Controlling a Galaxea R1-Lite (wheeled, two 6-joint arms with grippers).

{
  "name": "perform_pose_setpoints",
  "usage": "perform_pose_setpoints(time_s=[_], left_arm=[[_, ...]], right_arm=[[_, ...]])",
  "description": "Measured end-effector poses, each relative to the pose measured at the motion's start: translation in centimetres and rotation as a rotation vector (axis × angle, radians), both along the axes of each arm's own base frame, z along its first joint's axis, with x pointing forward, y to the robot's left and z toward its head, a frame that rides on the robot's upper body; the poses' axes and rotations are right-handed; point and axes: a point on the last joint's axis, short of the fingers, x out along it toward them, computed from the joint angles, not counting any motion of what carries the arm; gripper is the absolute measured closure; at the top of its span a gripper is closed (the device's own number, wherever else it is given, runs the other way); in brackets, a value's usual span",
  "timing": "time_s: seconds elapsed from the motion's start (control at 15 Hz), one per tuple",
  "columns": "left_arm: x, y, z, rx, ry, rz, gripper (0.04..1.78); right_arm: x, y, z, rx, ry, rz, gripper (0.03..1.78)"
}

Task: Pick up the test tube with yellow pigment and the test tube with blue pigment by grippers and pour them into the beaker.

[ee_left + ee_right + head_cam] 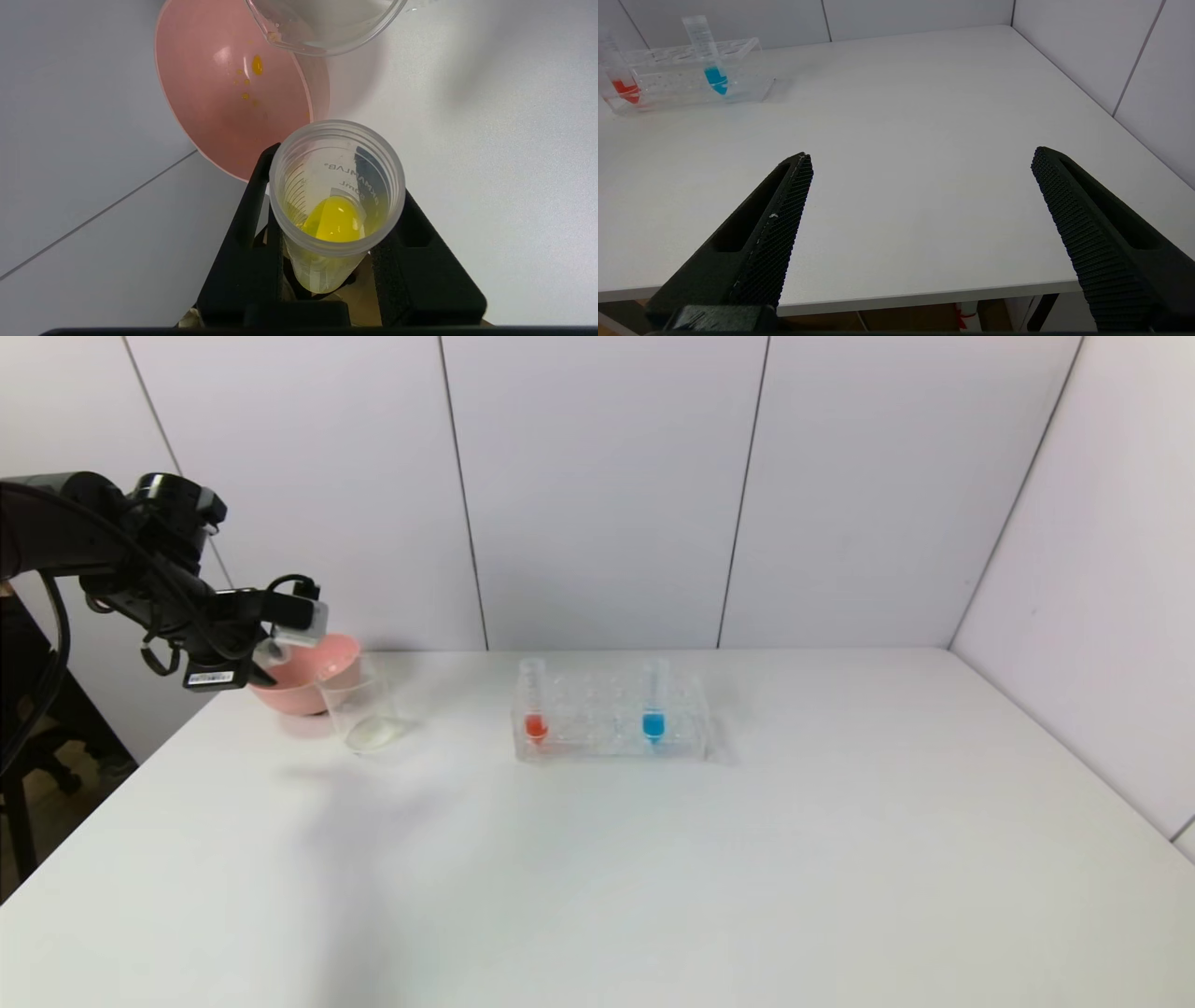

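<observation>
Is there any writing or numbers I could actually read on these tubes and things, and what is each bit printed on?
"BKMAMLAB": on the wall of the test tube with yellow pigment, seen mirrored through the plastic in the left gripper.
"50mL", probably: just below it on the same tube; the first digit is unsure.
Graduation marks on that tube: no numbers legible.
White label on the left arm: too small to read.
Test tube with blue pigment: faint marks, unreadable.

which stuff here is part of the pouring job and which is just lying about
In the job: yellow tube held in the left pincer; blue tube in the rack; beaker; right pincer, open.

Lying about: pink bowl; red tube.
</observation>
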Motion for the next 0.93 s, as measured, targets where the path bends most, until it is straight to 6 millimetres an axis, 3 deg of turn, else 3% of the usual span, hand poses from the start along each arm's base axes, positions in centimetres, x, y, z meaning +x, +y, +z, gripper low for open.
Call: perform_pose_setpoints(time_s=[0.93], left_arm=[[0.7,-2.4,-0.8,0.054,0.028,0.106,1.28]], right_arm=[[0.0,0.0,0.0,0.0,0.0,0.0,0.1]])
